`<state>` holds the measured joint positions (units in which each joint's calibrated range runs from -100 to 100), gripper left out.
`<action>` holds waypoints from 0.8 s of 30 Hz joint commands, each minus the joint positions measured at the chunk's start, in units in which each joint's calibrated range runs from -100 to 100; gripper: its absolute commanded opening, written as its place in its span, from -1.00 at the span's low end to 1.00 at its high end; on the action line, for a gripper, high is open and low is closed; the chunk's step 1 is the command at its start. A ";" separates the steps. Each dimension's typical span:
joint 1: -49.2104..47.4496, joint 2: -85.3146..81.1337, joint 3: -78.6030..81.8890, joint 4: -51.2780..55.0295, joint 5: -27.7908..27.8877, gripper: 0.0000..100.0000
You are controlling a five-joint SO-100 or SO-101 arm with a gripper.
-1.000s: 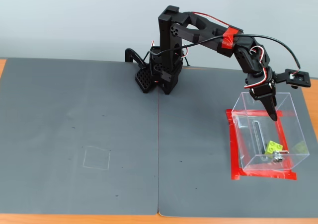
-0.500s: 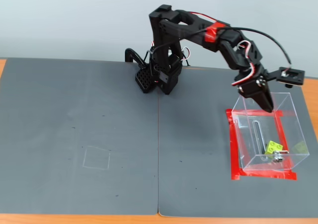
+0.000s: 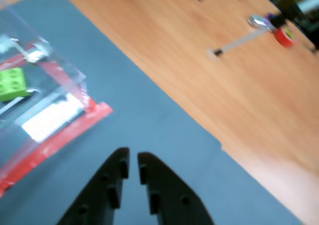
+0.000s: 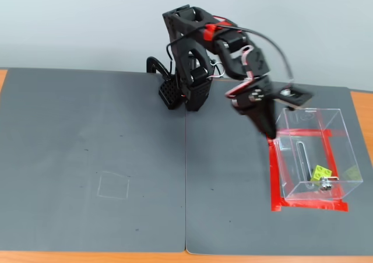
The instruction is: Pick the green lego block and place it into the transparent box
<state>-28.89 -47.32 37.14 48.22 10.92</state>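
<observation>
Sitting inside the transparent box [image 4: 315, 152], near its front wall, is the green lego block [image 4: 321, 172] — the box rests on red tape [image 4: 273, 175] on the gray surface [image 4: 116, 158]. Just behind its left edge hangs the tool [image 3: 133, 160], nearly closed and empty — the arm [image 4: 198, 53] beyond.

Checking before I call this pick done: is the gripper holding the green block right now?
No. In the wrist view the gripper is nearly closed on nothing, and the green lego block lies inside the transparent box.
</observation>
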 commanded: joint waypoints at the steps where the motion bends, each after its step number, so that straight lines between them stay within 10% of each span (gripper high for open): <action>1: 5.95 -7.74 6.60 -0.31 -0.11 -0.96; 24: 24.22 -40.47 43.60 -1.26 -0.47 -0.96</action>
<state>-6.19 -84.28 78.63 48.22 10.82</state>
